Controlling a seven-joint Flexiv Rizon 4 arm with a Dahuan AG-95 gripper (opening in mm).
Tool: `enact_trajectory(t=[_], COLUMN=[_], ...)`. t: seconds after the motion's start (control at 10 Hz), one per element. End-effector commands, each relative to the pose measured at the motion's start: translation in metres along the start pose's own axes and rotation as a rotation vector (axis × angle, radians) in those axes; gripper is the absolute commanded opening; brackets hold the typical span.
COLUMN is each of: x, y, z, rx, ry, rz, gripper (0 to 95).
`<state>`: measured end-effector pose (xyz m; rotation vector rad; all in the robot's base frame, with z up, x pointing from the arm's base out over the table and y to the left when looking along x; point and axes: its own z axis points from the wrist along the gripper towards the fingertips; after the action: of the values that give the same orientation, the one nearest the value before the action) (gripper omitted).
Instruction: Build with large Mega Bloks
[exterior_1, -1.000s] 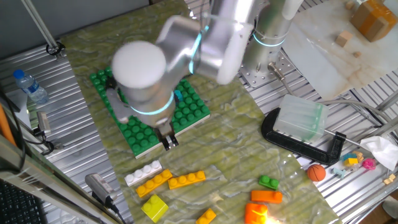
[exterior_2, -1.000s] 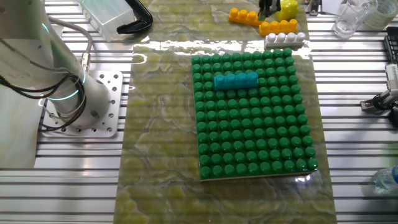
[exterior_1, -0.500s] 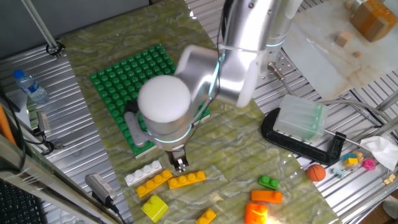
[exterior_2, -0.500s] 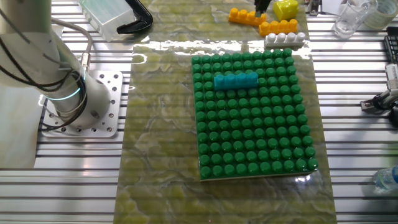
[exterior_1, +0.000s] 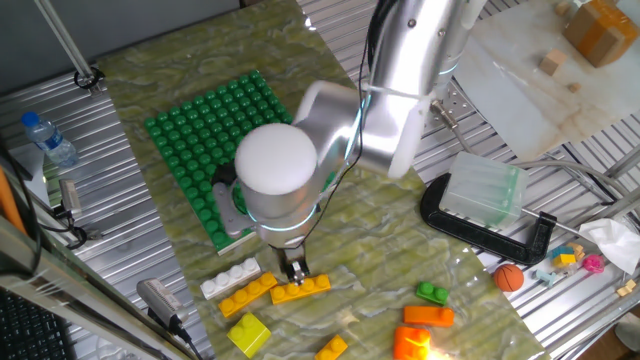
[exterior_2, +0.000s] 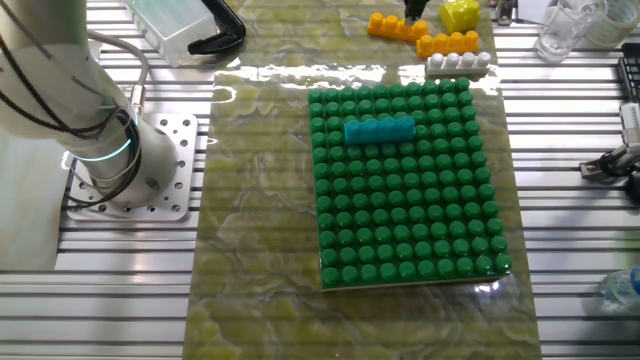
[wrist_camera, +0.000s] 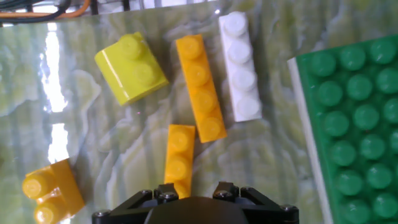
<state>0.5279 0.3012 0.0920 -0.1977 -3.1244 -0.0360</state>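
Mega Bloks lie loose beside the green baseplate (exterior_1: 205, 135), one cyan bar (exterior_2: 379, 129) already seated; the gripper (exterior_1: 295, 273) hovers over a yellow-orange bar (wrist_camera: 178, 158), jaws' spread unreadable, so descending squarely and gripping comes next.

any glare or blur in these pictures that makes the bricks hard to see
Hand view: window glare streaks the mat at left, but the white brick and yellow brick stay sharp. The other fixed view: a bright glare band crosses the mat above the green baseplate.
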Motion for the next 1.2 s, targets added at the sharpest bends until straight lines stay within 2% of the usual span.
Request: enact_trajectory(t=[0.1,0.4,0.6,1.0,1.2], x=[-0.002,-0.008,-0.010,-0.002,-0.002], y=[0.002,-0.001,-0.002,0.010,0.009], z=[0.006,0.020,0.027,0.034,0.038], rx=[0.007,0.005,0.004,0.004,0.002], ry=[-0.017,-0.040,-0.034,-0.024,-0.025], rz=[-0.022,-0.018,-0.027,-0.002,0.007], gripper=[38.0,38.0,38.0,38.0,38.0])
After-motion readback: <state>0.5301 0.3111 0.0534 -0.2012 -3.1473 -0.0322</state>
